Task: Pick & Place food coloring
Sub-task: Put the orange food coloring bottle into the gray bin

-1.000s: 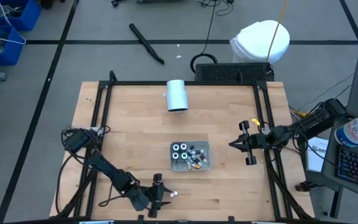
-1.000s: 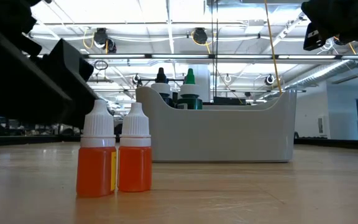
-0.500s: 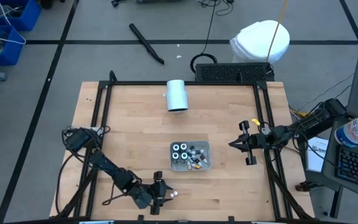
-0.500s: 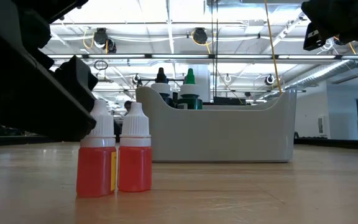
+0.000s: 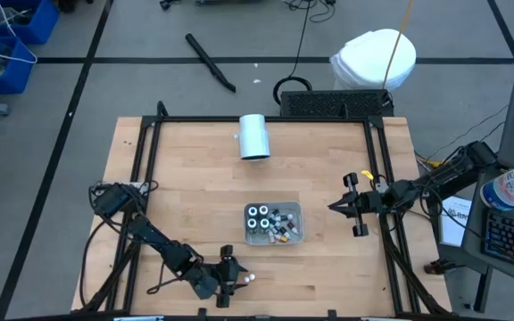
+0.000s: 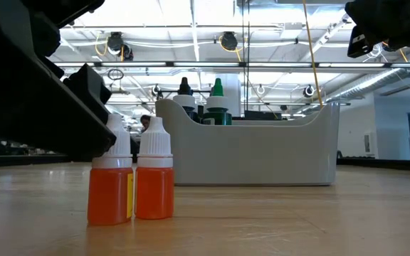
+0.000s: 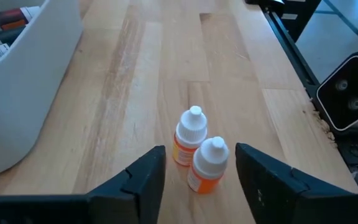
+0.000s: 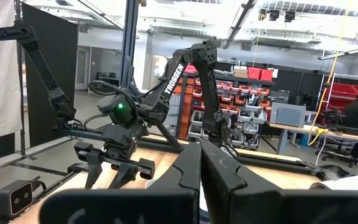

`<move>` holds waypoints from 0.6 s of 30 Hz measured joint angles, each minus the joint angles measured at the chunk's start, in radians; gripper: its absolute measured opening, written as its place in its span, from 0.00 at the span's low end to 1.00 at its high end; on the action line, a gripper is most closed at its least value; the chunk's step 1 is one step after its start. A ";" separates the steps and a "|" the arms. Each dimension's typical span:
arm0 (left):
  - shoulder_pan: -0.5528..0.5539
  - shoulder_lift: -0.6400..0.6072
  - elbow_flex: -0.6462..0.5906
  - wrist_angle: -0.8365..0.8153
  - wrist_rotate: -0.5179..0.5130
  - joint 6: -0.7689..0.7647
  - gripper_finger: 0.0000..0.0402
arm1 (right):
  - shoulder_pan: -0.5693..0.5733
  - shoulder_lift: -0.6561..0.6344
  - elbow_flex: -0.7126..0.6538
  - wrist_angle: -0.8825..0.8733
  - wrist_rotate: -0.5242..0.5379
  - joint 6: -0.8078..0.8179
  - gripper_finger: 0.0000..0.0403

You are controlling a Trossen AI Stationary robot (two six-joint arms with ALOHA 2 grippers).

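Observation:
Two tiny orange food coloring bottles with white caps (image 7: 190, 134) (image 7: 209, 163) stand upright side by side on the wooden table near its near edge (image 5: 250, 277); in the low view they are the left bottle (image 6: 110, 178) and the right bottle (image 6: 154, 174). My left gripper (image 7: 199, 151) is open and low over the table. One finger stands on either side of the pair, and a gap shows on both sides. Several more bottles stand in the grey tray (image 5: 294, 210). My right gripper (image 5: 335, 207) is shut and waits above the table, right of the tray.
A large white cylinder (image 5: 254, 136) stands at the table's far side. The grey tray's wall (image 6: 255, 153) stands just behind the two bottles in the low view. A black frame (image 5: 377, 178) runs along the table edges. A small camera (image 7: 347, 93) sits at the near edge.
My left gripper has barely moved, and its open fingers still stand on either side of the two orange bottles. The bottles have stayed where they were.

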 joint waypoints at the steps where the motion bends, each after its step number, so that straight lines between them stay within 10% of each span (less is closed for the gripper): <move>1: 0.000 0.000 0.000 0.000 0.000 0.000 0.47 | 0.000 0.000 0.000 0.000 0.000 0.000 0.00; 18: 0.000 -0.001 0.000 -0.010 0.014 0.009 0.14 | 0.000 0.000 0.000 0.000 0.000 0.000 0.00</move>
